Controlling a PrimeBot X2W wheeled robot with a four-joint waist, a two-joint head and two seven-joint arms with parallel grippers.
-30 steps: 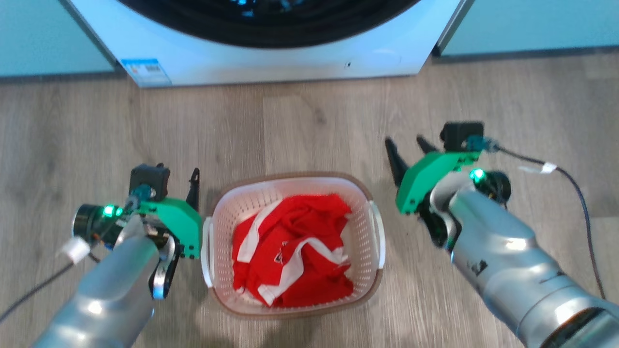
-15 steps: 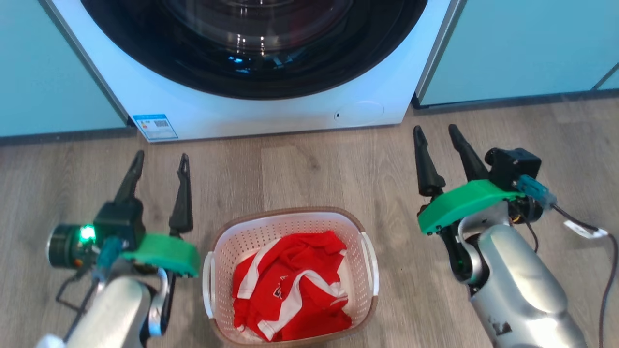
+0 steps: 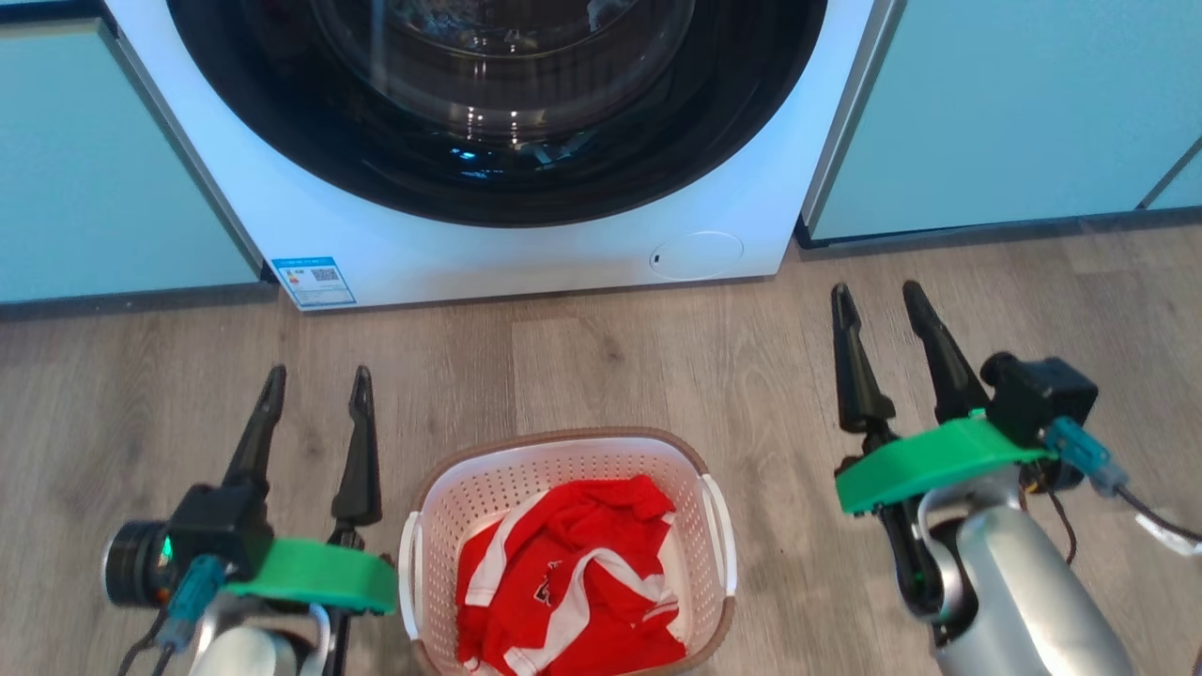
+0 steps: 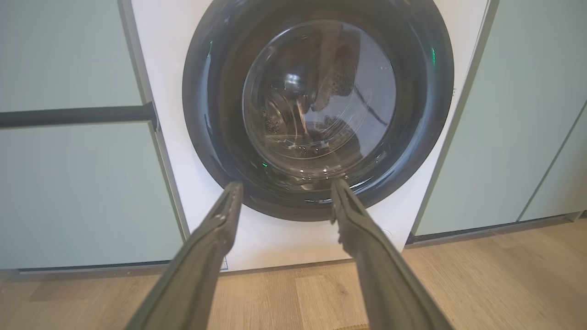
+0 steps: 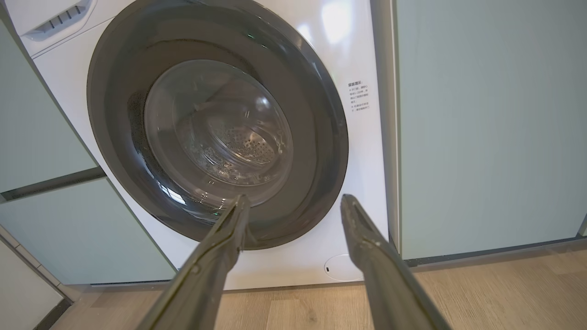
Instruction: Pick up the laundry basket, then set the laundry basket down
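- Our left pincer (image 3: pixel 318 376) and right pincer (image 3: pixel 875 291) are open, holding nothing.
- The laundry basket (image 3: pixel 563 437) sits between them, untouched.
- We think lifting comes next: reach down to its handles (image 3: pixel 725 535).

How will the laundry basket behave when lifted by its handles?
Probably light: the laundry basket has perforated plastic walls and holds just crumpled red-and-white clothing. The walls may flex if squeezed. The loose clothing could shift if the basket tilts.
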